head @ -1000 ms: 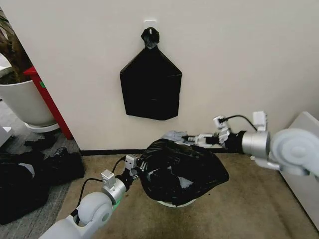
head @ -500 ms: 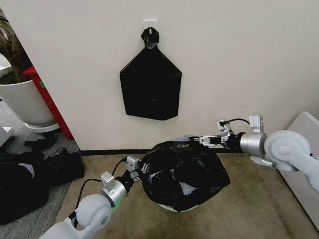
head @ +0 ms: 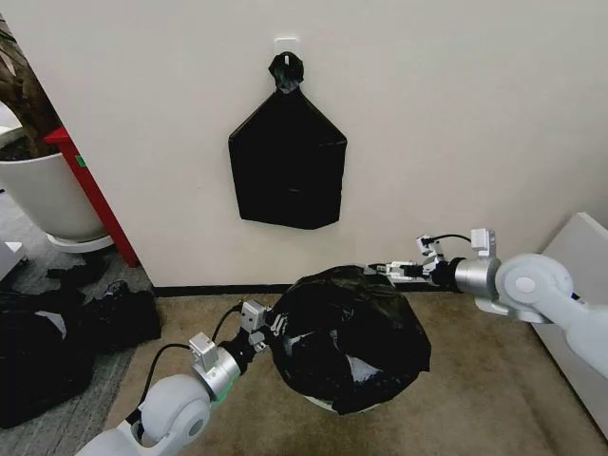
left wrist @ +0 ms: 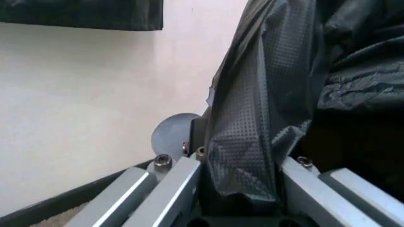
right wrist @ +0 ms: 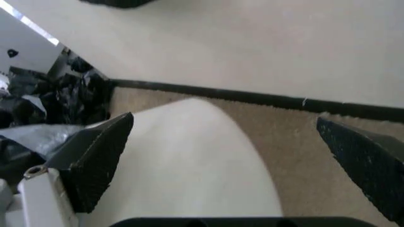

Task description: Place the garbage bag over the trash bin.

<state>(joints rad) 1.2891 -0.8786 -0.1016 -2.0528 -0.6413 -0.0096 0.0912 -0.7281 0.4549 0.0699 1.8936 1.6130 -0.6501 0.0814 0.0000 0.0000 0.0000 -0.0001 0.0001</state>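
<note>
the left gripper [head: 269,330] is held up at the left side of the bin, its fingers closed on a fold of the garbage bag [head: 350,328]. in the left wrist view the gripper [left wrist: 240,194] has a grey, dimpled strip of the garbage bag [left wrist: 265,118] pinched between its two metal fingers [left wrist: 170,189], the plastic running up and away from them toward the wall [left wrist: 82,94].

just to the right of that gripper the bag bulges as a glossy black mound, draped down over the trash bin [head: 328,407], of which a pale sliver of the base peeks out under the bag's lower edge, on the side nearer the robot.

above the bag, well beyond both grippers, a flat black bundle of bags [head: 288,161] hangs from a hook [head: 286,57] on the wall.

the right gripper [head: 385,270] reaches in from the right at the far top edge of the bag, right at the plastic. in the right wrist view its two dark textured fingers [right wrist: 94,156] stand wide apart with nothing between them; past them lie a smooth white rounded surface [right wrist: 189,165], the carpet [right wrist: 290,142] and the dark skirting board [right wrist: 252,99] at the foot of the wall.
</note>
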